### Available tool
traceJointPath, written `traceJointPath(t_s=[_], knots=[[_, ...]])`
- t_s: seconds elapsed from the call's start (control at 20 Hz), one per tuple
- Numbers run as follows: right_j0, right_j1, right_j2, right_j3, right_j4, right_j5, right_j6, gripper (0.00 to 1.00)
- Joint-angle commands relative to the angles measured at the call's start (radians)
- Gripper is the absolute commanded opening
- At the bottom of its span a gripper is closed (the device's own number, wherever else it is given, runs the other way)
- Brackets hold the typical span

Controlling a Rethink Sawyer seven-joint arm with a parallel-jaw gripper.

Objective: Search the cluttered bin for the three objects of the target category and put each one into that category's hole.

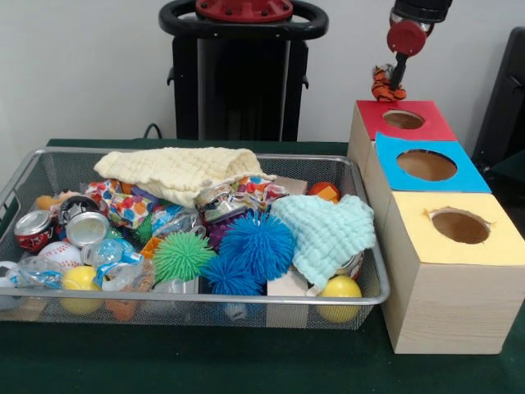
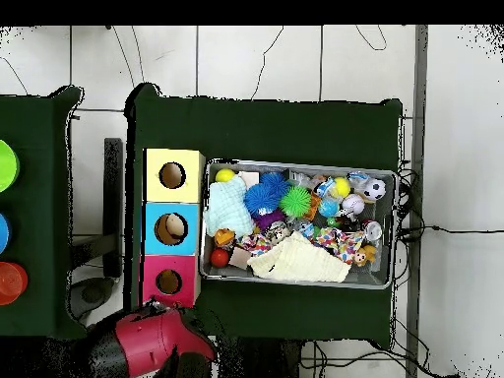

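My gripper [image 1: 397, 80] hangs at the top right, shut on the orange plush toy with black tiger stripes [image 1: 381, 85]. It holds the toy just above the far left corner of the red-topped box [image 1: 373, 115], behind that box's round hole [image 1: 404, 120]. In the overhead view the arm's red head [image 2: 148, 340] covers the gripper and the toy, next to the red-topped box [image 2: 153, 285]. The wire mesh bin [image 1: 205, 302] is full of clutter. An orange-tan soft thing [image 1: 47, 201] peeks out at its left end. The pale yellow-tan plush is not visible.
The blue-topped box [image 1: 467, 176] and the yellow-topped box [image 1: 410, 238] stand in a row nearer the camera. The bin holds a cream cloth [image 1: 176, 171], a mint cloth [image 1: 328, 234], spiky blue [image 1: 256, 244] and green [image 1: 182, 254] balls, yellow balls, and cans.
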Motion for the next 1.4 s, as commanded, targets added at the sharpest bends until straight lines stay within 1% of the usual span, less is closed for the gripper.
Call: traceJointPath(t_s=[0.05, 0.2, 0.4, 0.6, 0.75, 0.85, 0.95, 1.05, 1.25, 1.4], knots=[[-0.008, 0.046, -0.01, -0.213, 0.05, 0.161, 0.26, 0.0], [-0.017, 0.045, -0.01, -0.25, 0.044, 0.211, 0.243, 0.0], [-0.031, 0.057, -0.002, -0.286, 0.04, 0.241, 0.231, 0.0], [-0.052, 0.034, 0.006, -0.283, 0.039, 0.272, 0.208, 0.0], [-0.06, 0.048, 0.01, -0.271, 0.034, 0.238, 0.211, 0.0], [-0.064, 0.071, 0.013, -0.259, 0.026, 0.193, 0.216, 0.0], [-0.072, 0.079, 0.019, -0.236, 0.021, 0.151, 0.216, 0.0], [-0.08, 0.071, 0.025, -0.208, 0.021, 0.124, 0.213, 0.0], [-0.069, 0.078, 0.016, -0.178, 0.002, 0.078, 0.23, 0.0], [-0.057, 0.099, 0.006, -0.163, -0.008, 0.035, 0.25, 0.0]])
